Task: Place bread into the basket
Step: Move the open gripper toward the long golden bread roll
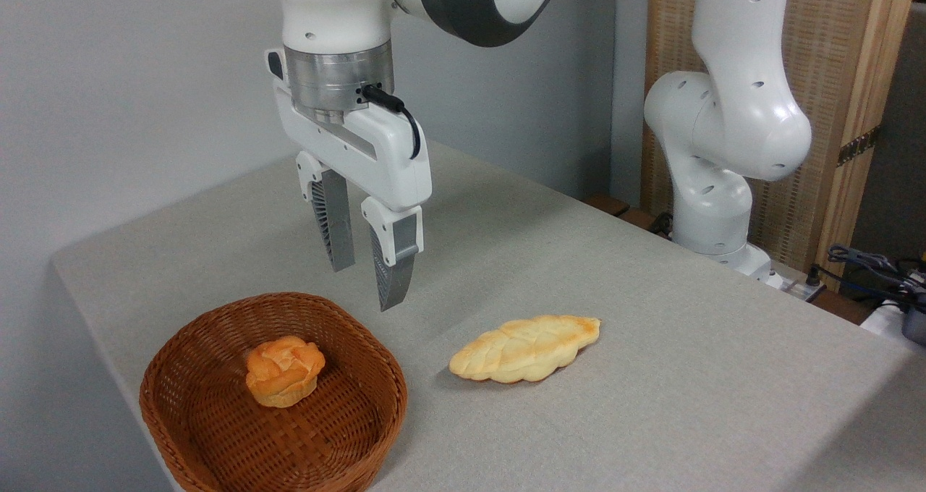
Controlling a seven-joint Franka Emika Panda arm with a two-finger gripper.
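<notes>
Now we see the basket (217, 434) at the front left of the table (651, 376) — inside it lies one small round orange bun (283, 370), shaped like a rose, near the middle. The bread (526, 348) is not in the basket; it lies flat on the table to its right, apart from it. Our gripper (365, 288) hangs above the basket's back rim, jaws wide open, holding nothing. We can read no writing.

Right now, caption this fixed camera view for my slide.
Open tool hovers above the table between basket, holding a round bun, and braided bread.
</notes>
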